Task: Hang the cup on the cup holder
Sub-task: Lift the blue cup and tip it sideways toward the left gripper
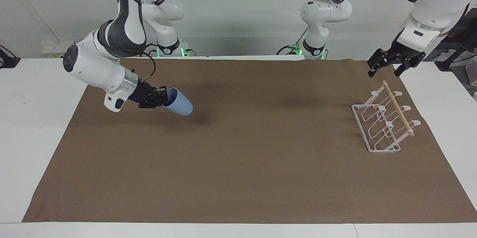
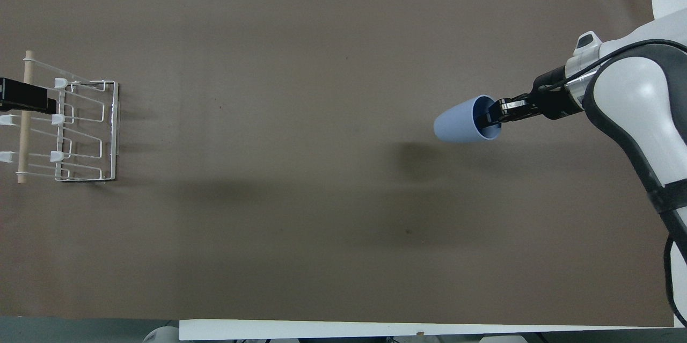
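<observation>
White arms, grey bands, black cables

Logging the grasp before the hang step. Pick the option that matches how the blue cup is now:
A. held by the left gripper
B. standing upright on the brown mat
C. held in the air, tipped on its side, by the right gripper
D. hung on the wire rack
C: the right gripper pinches the rim of the cup, which is tipped sideways above the brown mat, with its shadow apart from it.
</observation>
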`<action>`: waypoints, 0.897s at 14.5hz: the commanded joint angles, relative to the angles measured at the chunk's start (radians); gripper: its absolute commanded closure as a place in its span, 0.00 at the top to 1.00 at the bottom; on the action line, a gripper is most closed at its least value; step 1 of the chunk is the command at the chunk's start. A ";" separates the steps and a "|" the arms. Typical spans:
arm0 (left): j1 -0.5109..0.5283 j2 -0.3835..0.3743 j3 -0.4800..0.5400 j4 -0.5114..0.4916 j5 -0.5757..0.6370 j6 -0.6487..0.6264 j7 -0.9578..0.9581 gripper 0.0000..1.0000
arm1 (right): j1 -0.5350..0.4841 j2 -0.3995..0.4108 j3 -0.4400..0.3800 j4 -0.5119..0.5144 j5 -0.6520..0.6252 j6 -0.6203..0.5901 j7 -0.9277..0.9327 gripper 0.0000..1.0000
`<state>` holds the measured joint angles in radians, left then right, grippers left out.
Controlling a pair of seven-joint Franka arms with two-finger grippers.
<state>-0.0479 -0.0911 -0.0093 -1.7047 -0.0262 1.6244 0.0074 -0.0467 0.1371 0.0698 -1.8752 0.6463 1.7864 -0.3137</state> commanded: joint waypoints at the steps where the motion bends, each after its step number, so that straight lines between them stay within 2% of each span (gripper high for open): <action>1: -0.015 -0.016 0.005 -0.001 -0.006 -0.034 -0.010 1.00 | 0.023 -0.008 0.002 -0.007 0.180 -0.025 0.073 0.00; 4: -0.017 -0.030 -0.009 -0.001 -0.006 -0.055 -0.012 1.00 | 0.082 -0.027 0.002 -0.050 0.306 -0.033 0.128 0.00; 6: -0.023 -0.047 -0.017 -0.038 -0.006 -0.044 -0.077 1.00 | 0.103 -0.033 0.002 -0.097 0.415 -0.036 0.130 0.00; 9: -0.073 -0.065 -0.023 -0.104 -0.023 0.000 -0.329 1.00 | 0.122 -0.031 0.002 -0.111 0.574 -0.054 0.174 0.00; 13: -0.136 -0.055 -0.021 -0.141 -0.184 0.077 -0.758 1.00 | 0.154 -0.033 0.002 -0.116 0.636 -0.067 0.220 0.00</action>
<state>-0.1476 -0.1233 -0.0377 -1.7977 -0.1557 1.6420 -0.5681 0.0996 0.1298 0.0722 -1.9644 1.2286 1.7140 -0.1152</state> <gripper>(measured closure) 0.000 0.952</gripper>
